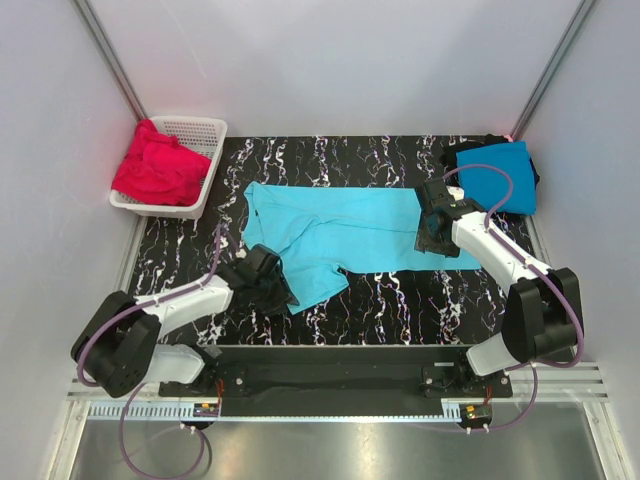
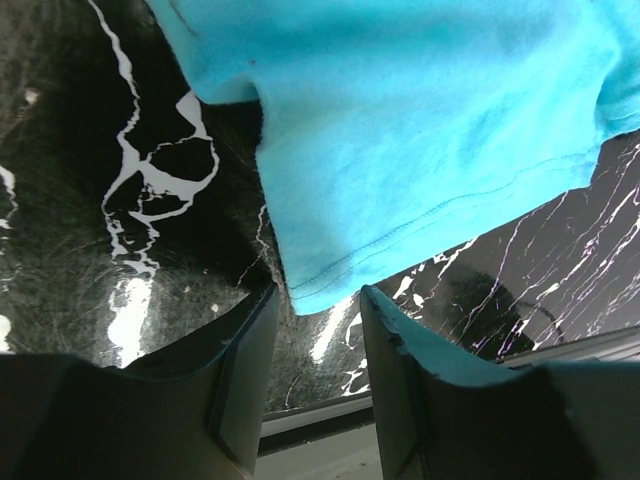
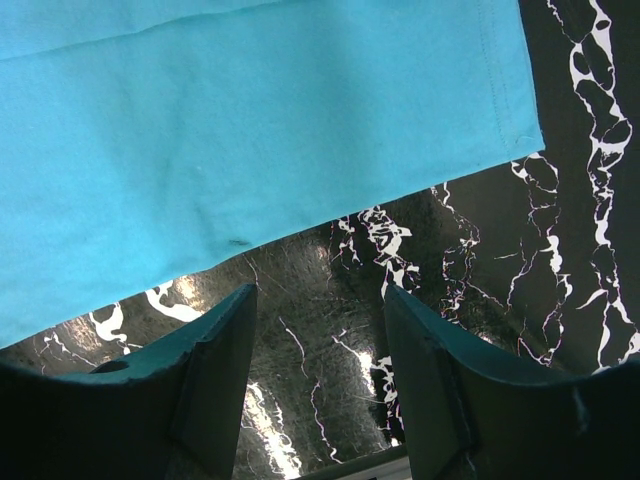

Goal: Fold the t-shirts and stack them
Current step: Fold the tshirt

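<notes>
Turquoise t-shirt point(image 1: 340, 225) lies spread mid-desk, long axis left–right, w/ its near-left part rumpled & reaching toward the near edge of the black marbled desk point(image 1: 380, 300). Blue t-shirt point(image 1: 505, 175) sits folded at far right on top of a black t-shirt point(image 1: 462, 152). The red t-shirts point(image 1: 155, 168) are heaped in the white basket point(image 1: 205, 130), far left.

Left gripper point(image 2: 318, 300) is low at that rumpled near-left corner: jaws part-open, fabric tip just reaching into the gap, nothing pinched. Right gripper point(image 3: 320, 300) stands part-open over bare desk just beside the shirt's hem, near its right-end corner, holding nothing.

Risks, imo:
- Left closes on the very tip only → thin bite, cloth prob. slips out on the lift & the fold collapses.
- Right is off the cloth. Closing where it is gets nothing, & going lower risks the fingertips scraping the marble. It needs to get over the hem first.
- Uneven grabs (one side bites, the other doesn't) → shirt drags askew, edges don't line up.
- Rumple at near-left gets folded in → lumpy bundle that won't sit well on the stack at far right.
- Cloth is soft & thin, so the gripper may catch one layer where two overlap. Can't tell the layer count at the left corner from these views.
</notes>
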